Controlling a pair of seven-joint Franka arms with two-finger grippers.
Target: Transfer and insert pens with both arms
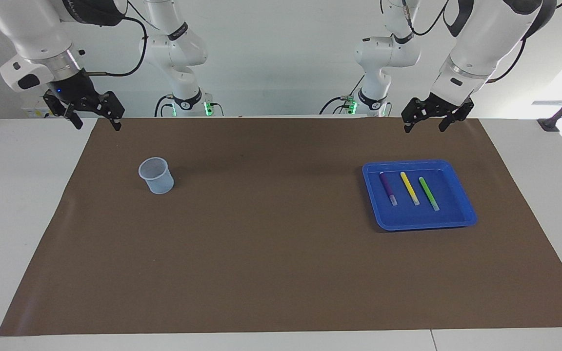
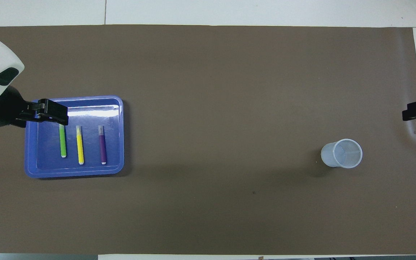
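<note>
Three pens [image 1: 409, 189] in blue tray [image 1: 461, 207] — cup [image 1: 156, 175] apart, both arms raised

A brown mat [image 1: 281, 253] covers most of the white table [image 1: 27, 195], and on it a blue tray [image 1: 459, 195] lies toward the left arm's end while a pale translucent plastic cup [image 1: 156, 175] stands upright, well apart from it, toward the right arm's end.
</note>
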